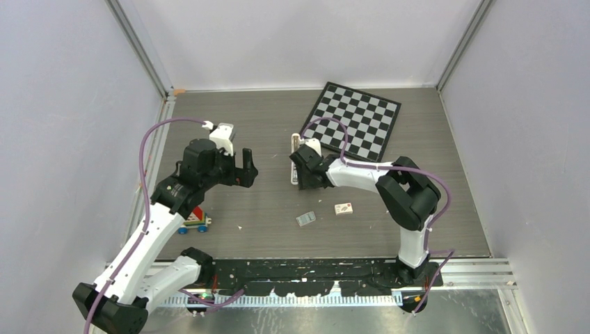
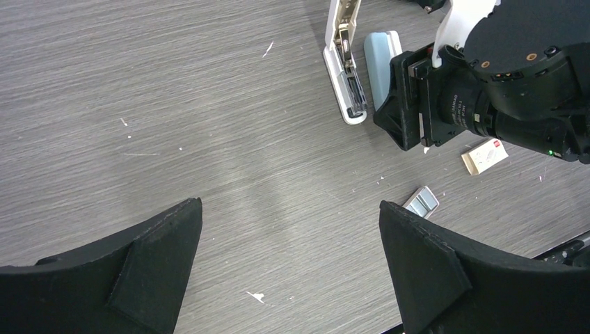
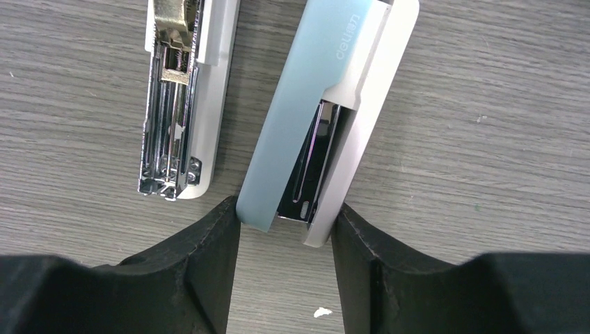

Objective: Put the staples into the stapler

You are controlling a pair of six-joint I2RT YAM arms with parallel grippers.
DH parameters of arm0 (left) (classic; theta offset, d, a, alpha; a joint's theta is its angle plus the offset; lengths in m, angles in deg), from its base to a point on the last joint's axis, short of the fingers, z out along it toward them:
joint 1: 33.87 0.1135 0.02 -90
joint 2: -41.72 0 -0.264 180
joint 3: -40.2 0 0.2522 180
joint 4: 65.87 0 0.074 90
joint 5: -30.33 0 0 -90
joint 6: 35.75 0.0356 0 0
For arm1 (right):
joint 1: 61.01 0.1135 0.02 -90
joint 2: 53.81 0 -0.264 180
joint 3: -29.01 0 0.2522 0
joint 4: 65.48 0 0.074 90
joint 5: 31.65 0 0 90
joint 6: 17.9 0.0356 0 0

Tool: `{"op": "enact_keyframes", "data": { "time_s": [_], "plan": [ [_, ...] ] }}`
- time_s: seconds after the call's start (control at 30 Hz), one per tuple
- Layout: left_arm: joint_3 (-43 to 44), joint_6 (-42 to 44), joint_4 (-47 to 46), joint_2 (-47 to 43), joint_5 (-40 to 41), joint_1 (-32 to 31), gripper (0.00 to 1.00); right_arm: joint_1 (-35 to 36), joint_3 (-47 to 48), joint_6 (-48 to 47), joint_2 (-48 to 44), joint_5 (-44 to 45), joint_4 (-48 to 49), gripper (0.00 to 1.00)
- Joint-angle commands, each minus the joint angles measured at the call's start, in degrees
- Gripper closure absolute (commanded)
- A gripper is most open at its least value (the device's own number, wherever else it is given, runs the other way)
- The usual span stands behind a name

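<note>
Right jaws, half closed, nip just the end of the stapler between them; it could slip out. Left jaws gape wide, empty.

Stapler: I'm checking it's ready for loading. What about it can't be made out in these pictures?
- Top external: stapler mostly hidden under the right gripper.
- Right wrist: both staplers' far ends are cut off by the top edge.
- Right wrist: whether the fingers already pinch its blue cover is unclear.
</note>
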Motion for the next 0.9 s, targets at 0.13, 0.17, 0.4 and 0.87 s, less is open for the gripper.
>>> {"op": "enact_keyframes", "data": {
  "time_s": [0.13, 0.17, 0.4, 0.87],
  "plan": [
    [-1.23, 0.14, -2.87, -1.4, -0.54, -0.05, 0.01, 0.12, -5.73, 1.06, -5.76, 1.11, 4.57, 0.57],
    [-1.32, -0.18, -2.98, -1.45, -0.39, -0.05, 0.0, 0.08, -6.37, 1.16, -6.25, 0.94, 5.5, 0.58],
    [1.58, -5.16, -1.96, 1.02, -0.96, -0.05, 0.0, 0.12, -9.95, 2.12, -9.64, -0.39, 9.73, 0.6],
    [-1.67, -27.11, -13.7, 7.79, -13.82, -0.1, 0.2, 0.5, -23.95, 5.82, -28.21, -12.74, 32.93, 0.6]
  ]
}}
